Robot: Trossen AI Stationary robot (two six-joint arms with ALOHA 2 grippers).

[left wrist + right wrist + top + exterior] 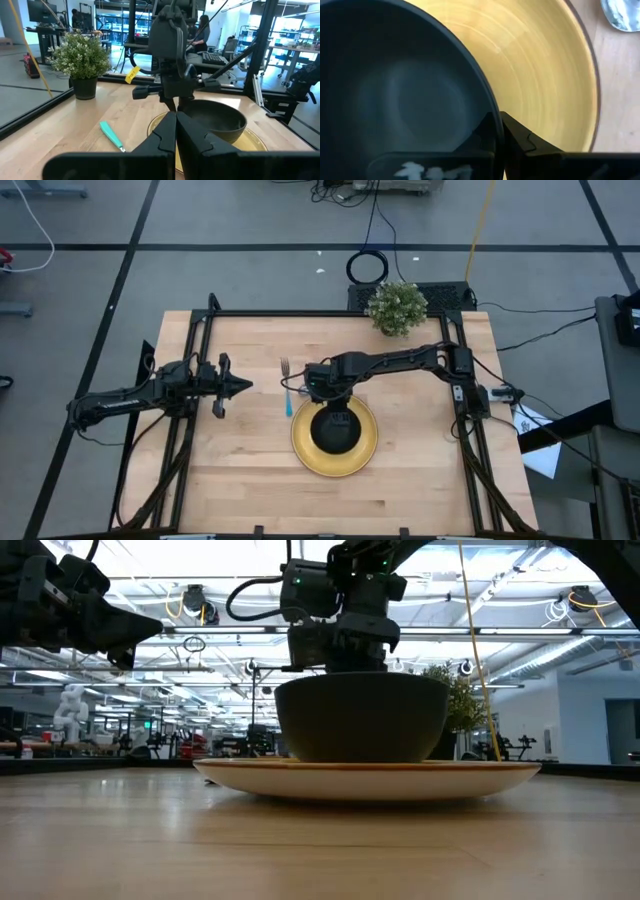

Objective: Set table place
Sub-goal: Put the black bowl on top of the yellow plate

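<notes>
The round yellow plate (335, 460) lies flat on the wooden table (420, 480), near its middle. A small black bowl (336, 430) stands on the plate, upright in the low view (362, 720). My right gripper (322, 392) is over the bowl's far rim and shut on it. My left gripper (240, 385) is shut and empty, hovering above the table to the left of the plate, its tips pointing toward the bowl. A fork with a teal handle (287, 388) lies on the table between my left gripper and the plate. My right gripper holds the black bowl by its rim (492, 112), on the bowl's far side. One finger is inside the bowl and one (520, 135) is outside, over the plate. The fingers come from above, pointing down. The bowl stands upright with its base on the yellow plate (370, 772).
A potted plant (397, 307) stands at the table's far edge, right of middle. Black rails (300, 313) run along the table's edges. The fork also shows in the left wrist view (112, 136). A shiny utensil end (620, 12) lies on the wood beside the plate.
</notes>
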